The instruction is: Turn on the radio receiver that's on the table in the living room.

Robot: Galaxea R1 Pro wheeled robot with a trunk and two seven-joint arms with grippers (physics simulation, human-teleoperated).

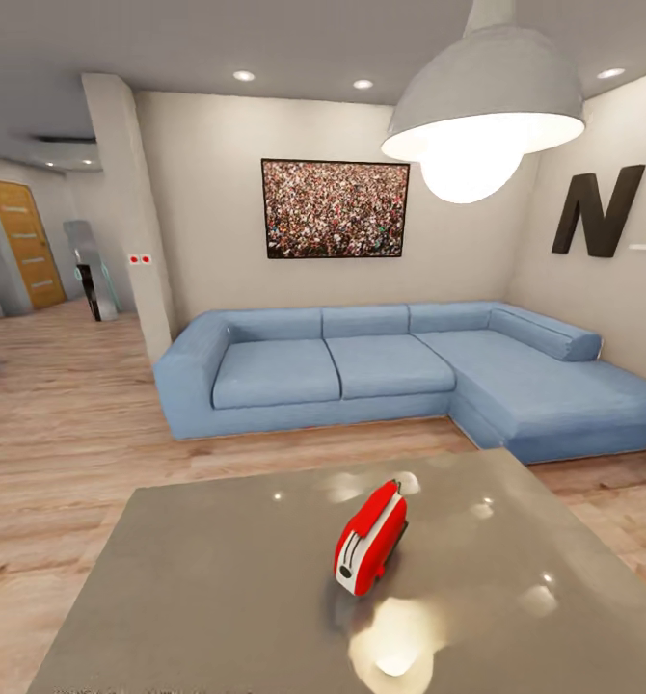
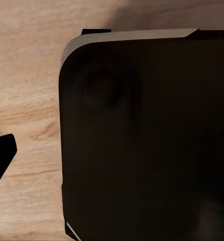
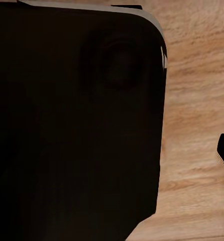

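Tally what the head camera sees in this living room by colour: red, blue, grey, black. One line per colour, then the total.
Red: 1, the radio receiver
Blue: 1, the sofa
Grey: 2, the table and the pendant lamp
Black: 1, the letter N on the wall
Total: 5

a home living room: blue corner sofa (image 1: 400, 371), framed crowd photo (image 1: 335, 208), pendant lamp (image 1: 484, 116), wood floor (image 1: 63, 424).
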